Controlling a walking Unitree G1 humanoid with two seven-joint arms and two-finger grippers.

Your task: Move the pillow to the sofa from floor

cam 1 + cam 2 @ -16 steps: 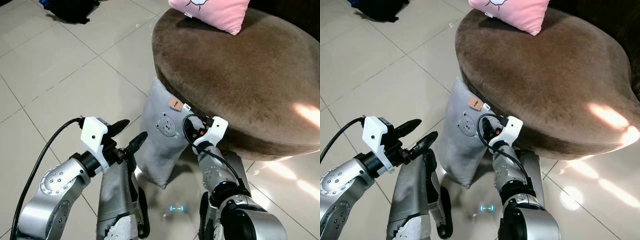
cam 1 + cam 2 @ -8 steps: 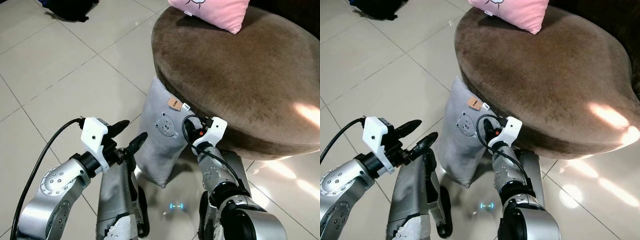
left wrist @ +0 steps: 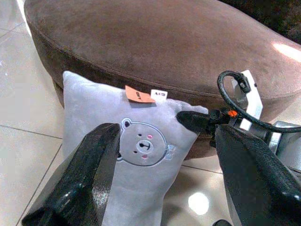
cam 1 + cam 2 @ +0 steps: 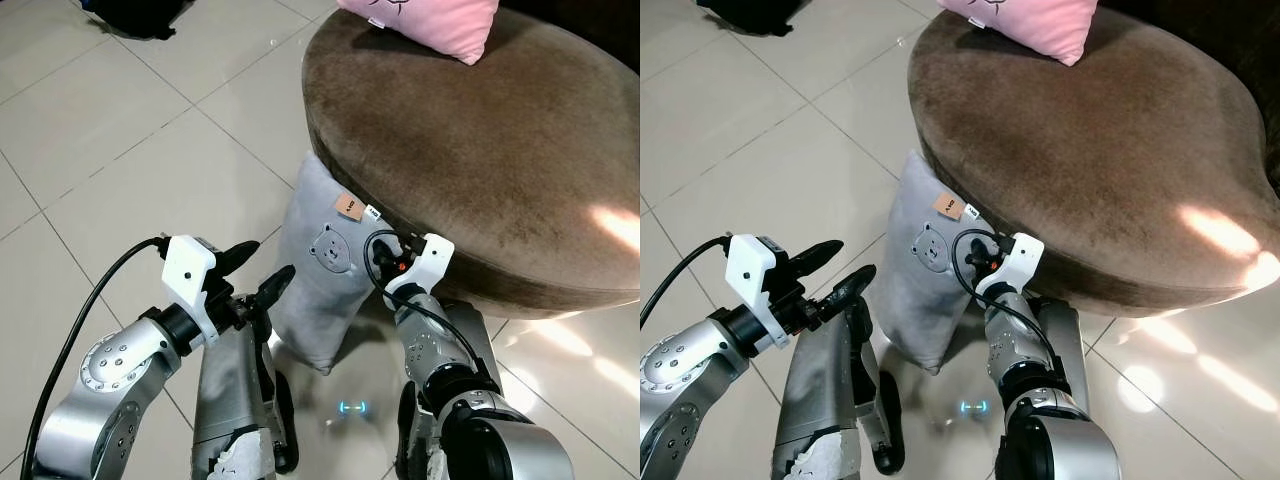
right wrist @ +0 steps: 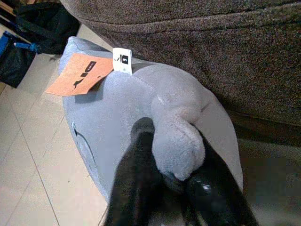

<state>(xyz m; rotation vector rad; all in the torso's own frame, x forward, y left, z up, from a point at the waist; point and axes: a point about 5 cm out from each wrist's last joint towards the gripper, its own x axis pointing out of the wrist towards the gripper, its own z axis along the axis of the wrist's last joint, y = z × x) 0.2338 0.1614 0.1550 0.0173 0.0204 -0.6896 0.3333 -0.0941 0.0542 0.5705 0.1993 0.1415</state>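
Right tool (image 5: 174, 188) pinches a corner of the grey pillow (image 4: 325, 265), which stands on the floor against the sofa (image 4: 480, 150), while the left tool (image 4: 262, 272) waits open just beside it, lift not yet begun.

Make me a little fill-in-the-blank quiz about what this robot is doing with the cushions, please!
1. The grey pillow leans against the brown ____.
2. The right gripper pinches the grey pillow's ____.
3. The face sewn on that pillow is a ____.
4. The left gripper, beside the pillow, has its fingers ____.

Missing words: sofa; corner; bear; open
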